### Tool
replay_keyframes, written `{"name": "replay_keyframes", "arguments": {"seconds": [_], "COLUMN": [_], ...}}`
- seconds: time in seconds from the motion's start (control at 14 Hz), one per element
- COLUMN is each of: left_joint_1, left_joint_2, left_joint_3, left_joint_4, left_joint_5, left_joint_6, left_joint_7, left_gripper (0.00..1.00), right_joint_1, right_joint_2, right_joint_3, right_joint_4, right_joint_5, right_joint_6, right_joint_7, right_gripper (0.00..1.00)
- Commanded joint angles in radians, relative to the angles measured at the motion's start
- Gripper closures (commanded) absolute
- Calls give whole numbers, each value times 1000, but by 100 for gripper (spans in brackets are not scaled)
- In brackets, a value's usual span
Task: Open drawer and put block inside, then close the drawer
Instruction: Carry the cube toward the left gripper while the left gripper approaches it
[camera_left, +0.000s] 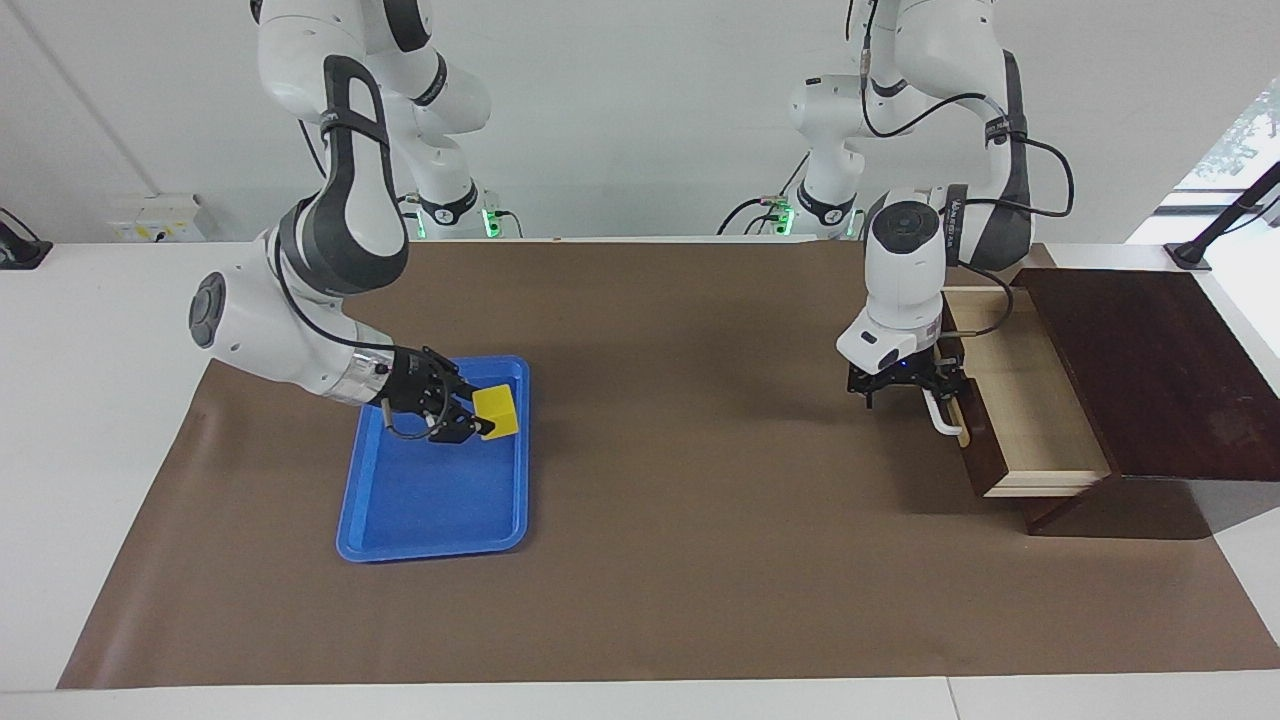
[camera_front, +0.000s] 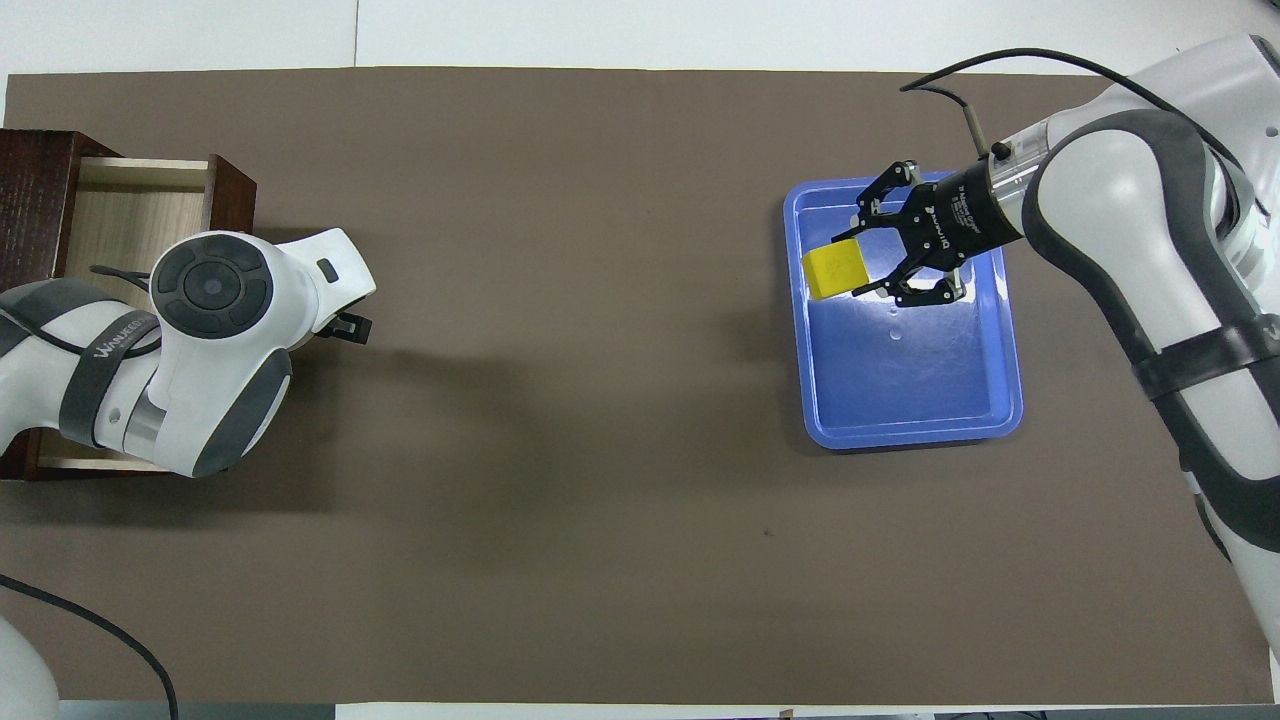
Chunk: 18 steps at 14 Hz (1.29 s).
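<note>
The right gripper (camera_left: 478, 415) clenches the block (camera_left: 496, 412), lifted over the blue tray (camera_left: 430, 500). The left gripper (camera_left: 912, 385) hangs at the white handle (camera_left: 938, 415) of the pulled-out drawer (camera_left: 1030, 420); its grip cannot be told.

You're looking at a robotics lab: two white arms (camera_left: 330, 230) bolted at the far edge of a white table (camera_left: 90, 400), brown paper sheet (camera_left: 680, 560) covering it, bare white wall, cabling.
</note>
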Motion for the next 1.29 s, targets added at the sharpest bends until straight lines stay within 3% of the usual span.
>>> {"name": "replay_keyframes", "arguments": {"seconds": [0.0,0.14,0.29,0.43,0.64,0.93,1.21], "left_joint_1": [-40,-29,-29,-40,-66,-118,-186], "left_joint_2": [19,37,54,57,62,64,123], "left_joint_3": [1,-1,2,2,2,-1,1], "left_joint_4": [18,99,235,343,417,437,558], "left_joint_5": [-49,-71,-176,-230,-321,-407,-471], "left_joint_6": [-33,-114,-272,-404,-484,-481,-487], "left_joint_7": [-13,-13,-18,-144,-590,-1199,-1695], "left_gripper": [0,0,0,0,0,0,0], "right_joint_1": [56,103,138,174,235,312,318], "right_joint_2": [-14,-16,-13,-11,-10,-5,-5], "right_joint_3": [2,2,2,0,0,0,3], "right_joint_4": [35,57,83,89,92,91,91], "right_joint_5": [20,42,45,85,93,89,109], "right_joint_6": [-16,-5,15,53,128,214,210], "right_joint_7": [102,185,287,366,453,532,552], "right_gripper": [100,100,100,100,100,100,100]}}
